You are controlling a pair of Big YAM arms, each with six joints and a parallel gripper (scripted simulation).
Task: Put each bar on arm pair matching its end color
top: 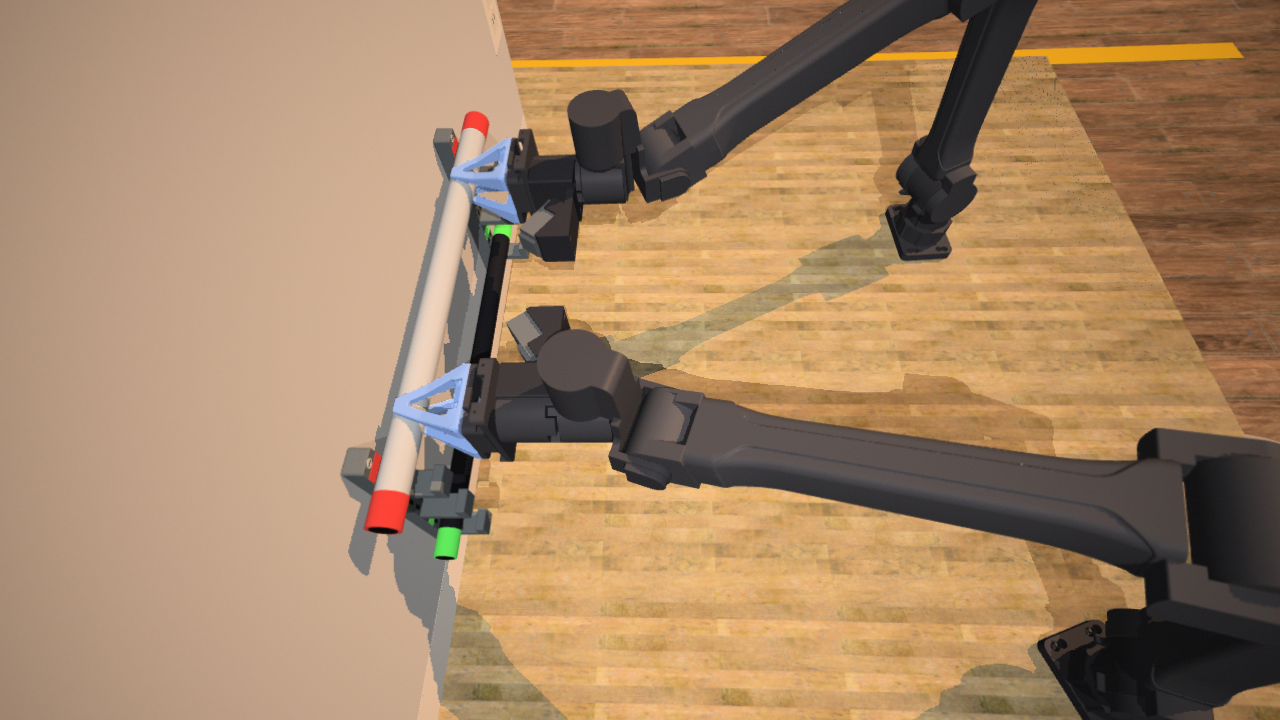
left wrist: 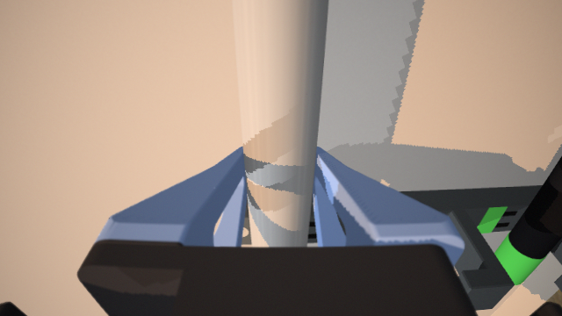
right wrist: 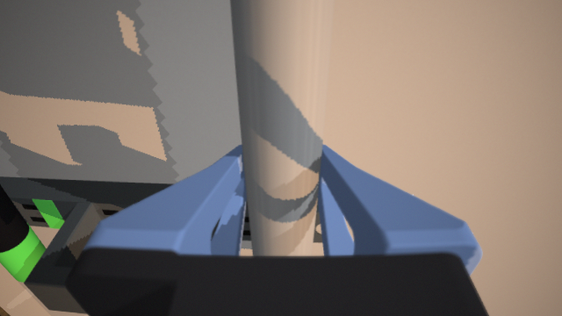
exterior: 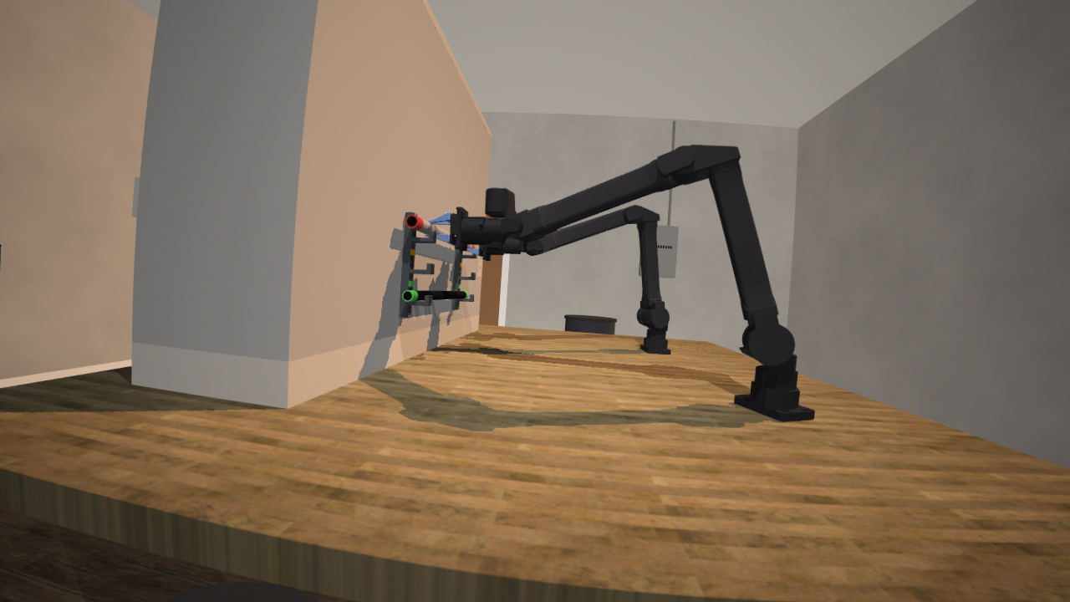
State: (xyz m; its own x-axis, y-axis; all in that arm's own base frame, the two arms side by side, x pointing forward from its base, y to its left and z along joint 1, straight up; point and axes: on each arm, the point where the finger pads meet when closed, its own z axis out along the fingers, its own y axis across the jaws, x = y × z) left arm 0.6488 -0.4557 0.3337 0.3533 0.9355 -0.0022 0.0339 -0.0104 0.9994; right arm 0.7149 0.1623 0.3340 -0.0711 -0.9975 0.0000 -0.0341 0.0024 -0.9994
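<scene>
A pale bar with red ends (top: 429,313) (left wrist: 281,88) (right wrist: 285,26) is held level beside the top red labels (top: 374,466), a little above the top rack arms in the exterior view. My left gripper (top: 400,407) (left wrist: 279,158) is shut on it near its near end. My right gripper (top: 457,175) (right wrist: 282,157) is shut on it near its far end. A black bar with green ends (top: 488,300) (exterior: 443,294) lies on the lowest pair of rack arms, beside the green labels (left wrist: 492,219) (right wrist: 49,213). The middle pair, with orange labels (exterior: 412,252), bears no bar. Contact with the top arms cannot be told.
The rack stands against the beige wall (top: 179,358) (exterior: 374,150), close behind the bars. The middle rack arms (exterior: 422,269) jut out between the two bars. Both robot arms reach over the wooden table (top: 760,573) (exterior: 523,494).
</scene>
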